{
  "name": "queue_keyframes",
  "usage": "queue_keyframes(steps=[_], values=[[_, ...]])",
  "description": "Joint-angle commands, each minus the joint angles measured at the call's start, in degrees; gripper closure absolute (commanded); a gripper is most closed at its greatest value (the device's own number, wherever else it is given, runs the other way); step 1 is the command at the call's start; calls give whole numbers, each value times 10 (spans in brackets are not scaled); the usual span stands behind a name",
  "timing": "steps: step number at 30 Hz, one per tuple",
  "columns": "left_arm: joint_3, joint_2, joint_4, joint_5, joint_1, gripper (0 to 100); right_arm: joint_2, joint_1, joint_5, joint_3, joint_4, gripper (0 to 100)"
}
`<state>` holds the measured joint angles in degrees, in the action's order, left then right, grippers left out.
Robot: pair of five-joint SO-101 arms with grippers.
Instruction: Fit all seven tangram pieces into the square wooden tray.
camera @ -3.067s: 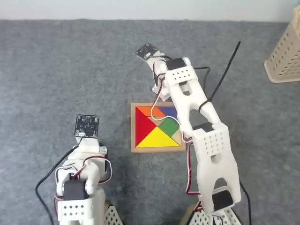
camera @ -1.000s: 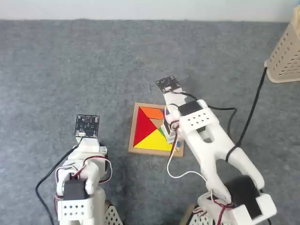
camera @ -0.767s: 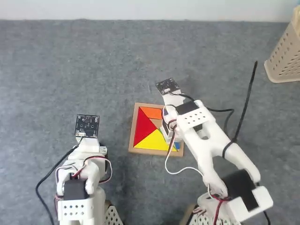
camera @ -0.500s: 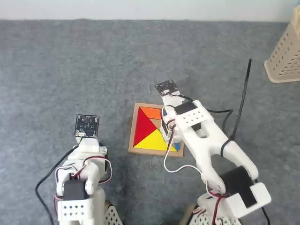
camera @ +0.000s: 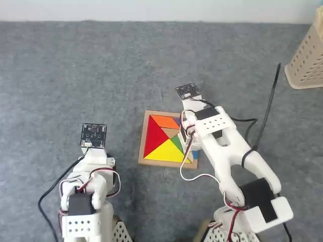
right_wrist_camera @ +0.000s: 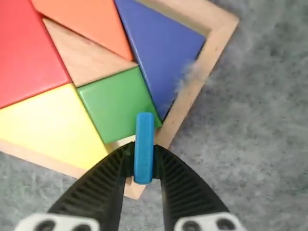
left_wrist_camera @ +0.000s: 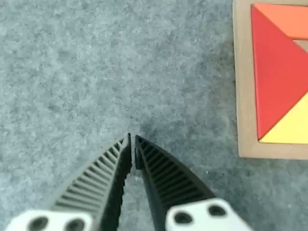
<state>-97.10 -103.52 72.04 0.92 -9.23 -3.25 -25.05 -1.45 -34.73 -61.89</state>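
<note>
Grey desk (camera: 75, 65) carrying the square wooden tray (camera: 142, 143). Lying flat in the tray: red triangle (camera: 154, 138), yellow triangle (camera: 164, 151), blue triangle (right_wrist_camera: 161, 43), orange piece (camera: 165, 121), green square (right_wrist_camera: 118, 103), with a bare wooden gap among them. Right pincer (right_wrist_camera: 143, 149) clamps a small blue piece (right_wrist_camera: 144, 139) on edge, beside the green square. Left pincer (left_wrist_camera: 132, 140), closed and empty, is over the desk apart from the tray.

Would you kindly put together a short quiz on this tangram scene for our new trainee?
1. True or false: the left gripper is clamped on a piece.
2. What colour is the piece in the right gripper? A red, B blue, C yellow.
3. Fill in: the held piece stands on edge beside the ___ square in the tray.
Key: 1 false; 2 B; 3 green.
</note>
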Motion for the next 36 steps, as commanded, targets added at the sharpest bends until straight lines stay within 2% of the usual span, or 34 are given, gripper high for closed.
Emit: queue_keyframes(steps=[1,4,10,21,29,36], values=[[6,-11,4,1,3,983,-3,6,-6,2,7,991],[6,-11,4,1,3,983,-3,6,-6,2,7,975],[6,-11,4,1,3,983,-5,5,-6,0,3,864],[6,-11,4,1,3,983,-10,3,-5,4,-12,864],[6,-11,4,1,3,983,-9,-72,-4,4,-7,864],[6,-11,4,1,3,983,-9,-85,-4,1,0,864]])
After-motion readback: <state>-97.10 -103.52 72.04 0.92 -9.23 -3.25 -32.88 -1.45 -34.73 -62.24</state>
